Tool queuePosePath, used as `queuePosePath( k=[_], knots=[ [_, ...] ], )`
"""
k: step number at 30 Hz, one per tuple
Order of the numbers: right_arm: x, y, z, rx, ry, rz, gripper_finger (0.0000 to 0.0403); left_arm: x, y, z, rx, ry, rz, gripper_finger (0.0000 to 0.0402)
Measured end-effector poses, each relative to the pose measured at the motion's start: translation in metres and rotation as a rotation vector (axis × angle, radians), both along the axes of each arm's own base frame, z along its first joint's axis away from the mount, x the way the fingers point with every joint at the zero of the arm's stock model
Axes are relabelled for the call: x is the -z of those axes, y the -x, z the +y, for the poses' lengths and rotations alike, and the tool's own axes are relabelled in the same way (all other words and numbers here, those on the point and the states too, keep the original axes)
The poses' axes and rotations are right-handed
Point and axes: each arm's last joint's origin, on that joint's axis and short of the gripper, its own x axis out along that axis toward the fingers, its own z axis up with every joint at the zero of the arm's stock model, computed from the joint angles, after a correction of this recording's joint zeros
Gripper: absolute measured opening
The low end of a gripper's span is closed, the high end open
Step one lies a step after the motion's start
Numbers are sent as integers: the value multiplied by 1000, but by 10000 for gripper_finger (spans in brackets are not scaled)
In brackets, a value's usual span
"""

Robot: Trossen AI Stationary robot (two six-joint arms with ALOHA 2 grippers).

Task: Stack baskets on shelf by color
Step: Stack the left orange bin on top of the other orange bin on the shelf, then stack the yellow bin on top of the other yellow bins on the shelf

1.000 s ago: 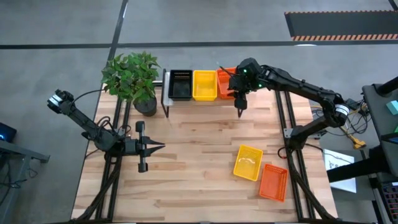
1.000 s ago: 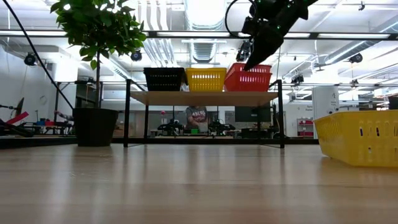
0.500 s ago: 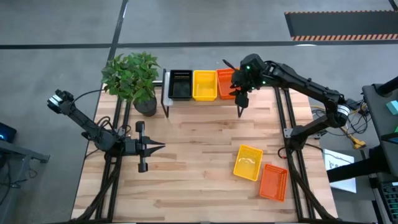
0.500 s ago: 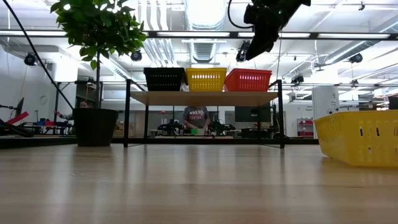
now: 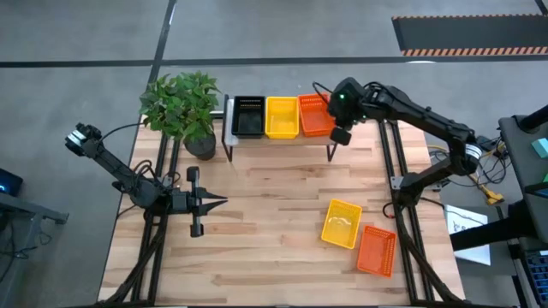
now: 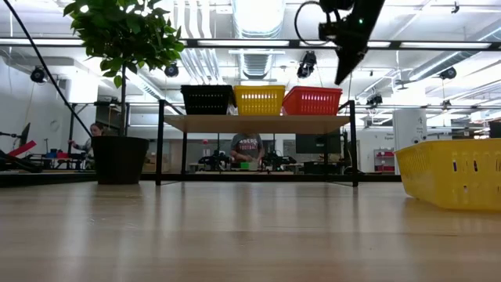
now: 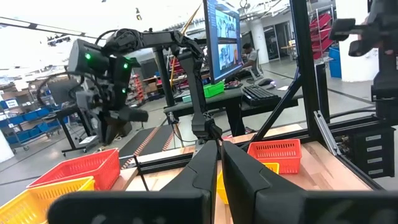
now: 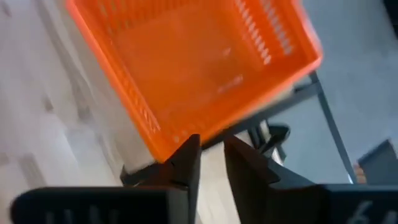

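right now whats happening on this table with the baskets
The right gripper hangs above the right end of the shelf, beside the orange basket standing there, and holds nothing. A black basket and a yellow basket sit next to it on the shelf. Another yellow basket and another orange basket wait on the table. The left gripper rests idle over the table's left side, its fingers together. A potted plant stands by the shelf.

Shelf [image 5: 276, 139]: light wooden top, black legs, at table's far edge. On it, upright in touching row: black basket [image 5: 248, 116], yellow basket [image 5: 282, 116], orange basket [image 5: 316, 115]. On table, near side at right: second yellow basket [image 5: 341, 223], second orange basket [image 5: 375, 251] just beside it, both upright, skewed
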Motion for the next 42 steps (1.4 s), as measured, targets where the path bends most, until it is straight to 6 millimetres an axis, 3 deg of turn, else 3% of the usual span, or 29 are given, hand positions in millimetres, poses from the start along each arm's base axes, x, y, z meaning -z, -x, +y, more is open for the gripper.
queuePosePath(
  k=[7, 33, 42],
  knots=[
    [20, 1, 1, 14, -45, 56, 11, 0, 0, 0, 0, 1, 0, 8],
    [23, -5, 14, 6, -93, 22, 9, 0, 0, 0, 1, 2, 0, 8],
    [22, -3, 47, 3, -158, 71, 9, 0, 0, 0, 1, 3, 0, 8]
  ],
)
